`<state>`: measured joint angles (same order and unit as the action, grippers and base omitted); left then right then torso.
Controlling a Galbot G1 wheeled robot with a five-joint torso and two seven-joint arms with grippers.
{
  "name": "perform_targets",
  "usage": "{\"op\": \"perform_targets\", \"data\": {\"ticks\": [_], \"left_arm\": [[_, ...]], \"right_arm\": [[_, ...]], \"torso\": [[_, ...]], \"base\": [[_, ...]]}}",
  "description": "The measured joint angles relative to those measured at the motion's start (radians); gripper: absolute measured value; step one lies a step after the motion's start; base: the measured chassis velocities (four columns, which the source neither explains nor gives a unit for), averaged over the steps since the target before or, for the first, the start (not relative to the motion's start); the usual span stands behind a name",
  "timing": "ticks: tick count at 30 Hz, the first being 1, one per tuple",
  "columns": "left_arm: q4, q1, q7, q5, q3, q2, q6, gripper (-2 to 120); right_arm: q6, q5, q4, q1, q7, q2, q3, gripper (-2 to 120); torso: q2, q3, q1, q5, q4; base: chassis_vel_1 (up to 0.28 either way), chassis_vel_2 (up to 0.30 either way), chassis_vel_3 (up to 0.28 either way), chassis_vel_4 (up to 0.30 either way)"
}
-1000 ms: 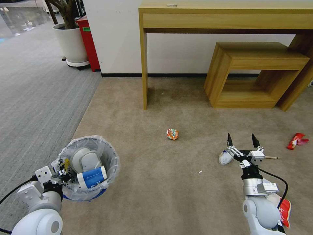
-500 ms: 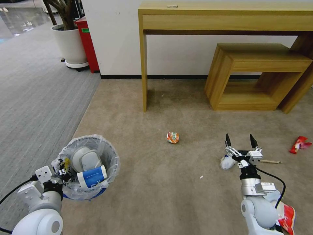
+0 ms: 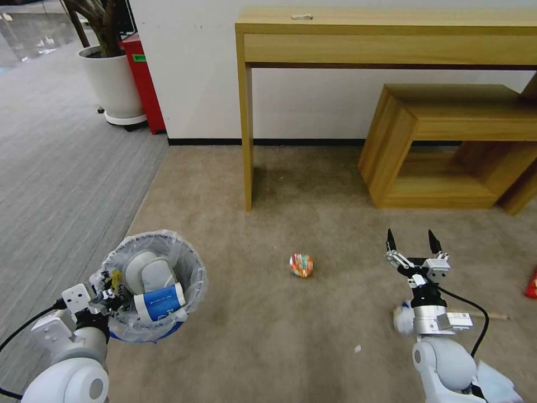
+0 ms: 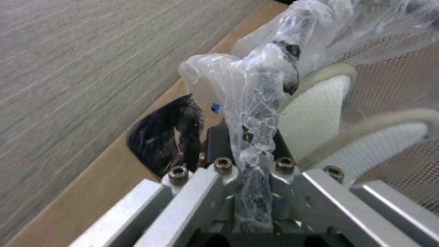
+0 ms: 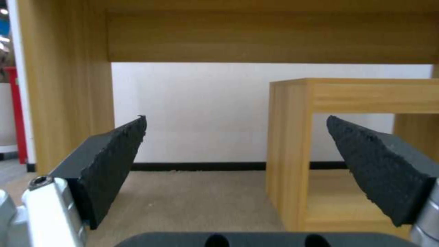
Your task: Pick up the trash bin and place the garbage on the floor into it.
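Note:
My left gripper [image 3: 107,293] is shut on the near rim of the trash bin [image 3: 187,263], holding it off the floor [image 3: 251,336]; in the left wrist view the liner [image 4: 256,103] is pinched in the jaws. White slippers [image 3: 142,271] and a blue paper cup [image 3: 159,302] lie inside. My right gripper [image 3: 413,242] is open and empty, raised over the carpet. Garbage on the floor: a crumpled orange wrapper [image 3: 301,265], a white tissue [image 3: 400,320] beside my right arm, a wooden stick [image 3: 497,317], a red wrapper [image 3: 531,285] at the right edge.
A wooden desk [image 3: 244,123] stands against the wall ahead, a low wooden stool [image 3: 447,112] under its right part; both show past the right gripper's fingers [image 5: 114,154]. A potted plant [image 3: 112,84] and a red cabinet [image 3: 142,78] stand at the back left on grey ribbed carpet [image 3: 56,168].
The whole head view has shifted: desk, stool and litter now sit lower and nearer, so the camera has moved forward. Both arms keep their pose; the bin stays held.

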<state>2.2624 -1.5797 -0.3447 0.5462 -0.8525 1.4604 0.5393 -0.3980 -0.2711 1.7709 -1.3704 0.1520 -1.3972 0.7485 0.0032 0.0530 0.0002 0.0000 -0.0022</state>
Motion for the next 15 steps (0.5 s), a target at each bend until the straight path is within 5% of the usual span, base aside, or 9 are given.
{"op": "perform_targets", "data": {"ticks": [8,15], "left_arm": [[0.004,-0.005,0.004,0.0,0.0,0.002,-0.006,1],[0.009,-0.011,0.01,-0.005,-0.001,0.003,-0.012,1]], "right_arm": [[-0.004,0.0,0.007,0.002,0.0,0.001,-0.002,100],[-0.008,0.001,0.013,0.0,0.001,0.001,-0.003,100]], "torso": [[0.0,0.0,0.0,0.0,0.0001],[0.0,-0.001,0.0,0.0,-0.0001]], "base": [[-0.239,0.26,0.253,-0.236],[0.029,-0.015,-0.006,0.014]]}}
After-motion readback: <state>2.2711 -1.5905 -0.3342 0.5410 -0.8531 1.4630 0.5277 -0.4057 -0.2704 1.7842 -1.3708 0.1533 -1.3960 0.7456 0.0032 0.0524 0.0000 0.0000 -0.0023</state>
